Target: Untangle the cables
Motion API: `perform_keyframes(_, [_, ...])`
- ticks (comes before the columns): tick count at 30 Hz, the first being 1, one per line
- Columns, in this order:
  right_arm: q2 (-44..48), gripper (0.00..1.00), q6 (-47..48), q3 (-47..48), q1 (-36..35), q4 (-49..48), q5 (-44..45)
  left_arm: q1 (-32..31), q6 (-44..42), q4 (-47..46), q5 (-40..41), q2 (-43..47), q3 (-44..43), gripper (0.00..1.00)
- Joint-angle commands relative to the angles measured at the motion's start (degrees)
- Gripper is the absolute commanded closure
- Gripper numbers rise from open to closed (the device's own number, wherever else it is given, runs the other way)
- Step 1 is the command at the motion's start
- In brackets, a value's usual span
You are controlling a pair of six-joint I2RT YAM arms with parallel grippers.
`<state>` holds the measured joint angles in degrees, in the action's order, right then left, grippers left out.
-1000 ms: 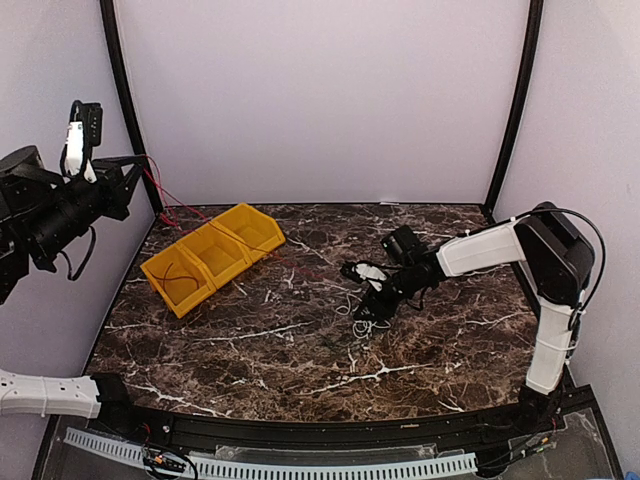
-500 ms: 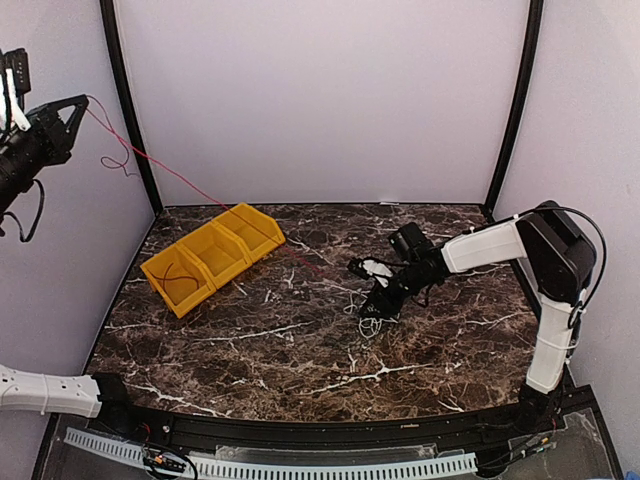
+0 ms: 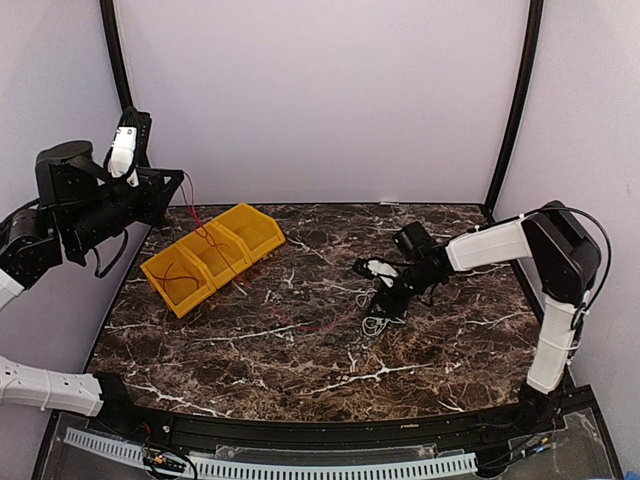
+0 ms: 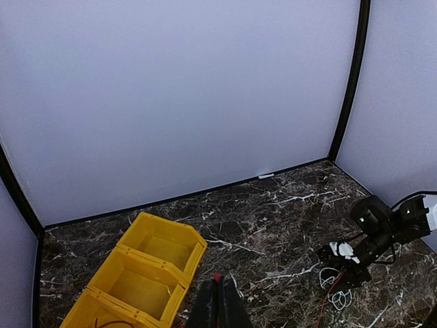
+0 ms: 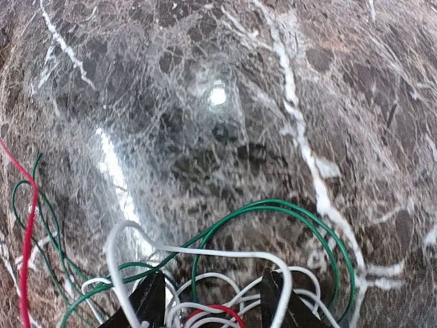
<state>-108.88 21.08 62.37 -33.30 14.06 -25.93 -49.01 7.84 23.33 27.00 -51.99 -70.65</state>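
From above, most of the cables (image 3: pixel 375 320) lie as one small tangled heap on the right half of the desk (image 3: pixel 300 360), well away from every edge. The right gripper (image 3: pixel 383 303) is lowered onto the heap. The left gripper (image 3: pixel 178 178) is raised high over the desk's far left corner. Its fingers are pinched on the red cable (image 3: pixel 189 207), which hangs past a yellow three-compartment bin (image 3: pixel 228 272) lying at an angle near that corner. A thin reddish strand lies in the bin's end compartment nearest the left edge.

The left wrist view shows its fingers (image 4: pixel 208 307) pressed together with a speck of red at the tip. It looks down on the bin and, far off, the heap as white loops with a red line trailing towards the camera.

Only the right wrist view resolves the strands. A white cable (image 5: pixel 205 251) arches over several smaller white loops, a green cable (image 5: pixel 273 202) makes wide double rings, and a red strand runs down the left side. The right fingers (image 5: pixel 147 304) stand moderately apart, astride the white loops and a small red bend. Whether they press on any wire cannot be told.
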Motion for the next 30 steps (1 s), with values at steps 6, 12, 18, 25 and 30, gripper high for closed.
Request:
perform_keyframes(6, [13.4,0.44,7.1,4.1,1.2,15.3,1.3,0.2,9.0,-7.7,-14.4,0.3,13.1,1.0])
perform_keyframes(12, [14.5,0.42,9.5,6.3,-0.1,18.4,0.7,0.2,11.1,-14.4,-16.4,0.0,20.7,1.0])
perform_keyframes(18, [10.2,0.42,9.5,6.6,-4.7,13.8,2.7,0.3,10.9,-14.4,-15.7,0.5,21.6,1.0])
perform_keyframes(25, [1.3,0.43,10.2,12.3,-7.5,12.6,4.4,0.2,9.9,-11.0,-13.9,2.0,19.5,1.0])
perform_keyframes(30, [-0.5,0.44,10.8,10.1,-7.7,12.0,5.5,0.2,7.0,-5.0,-9.8,3.2,14.0,1.0])
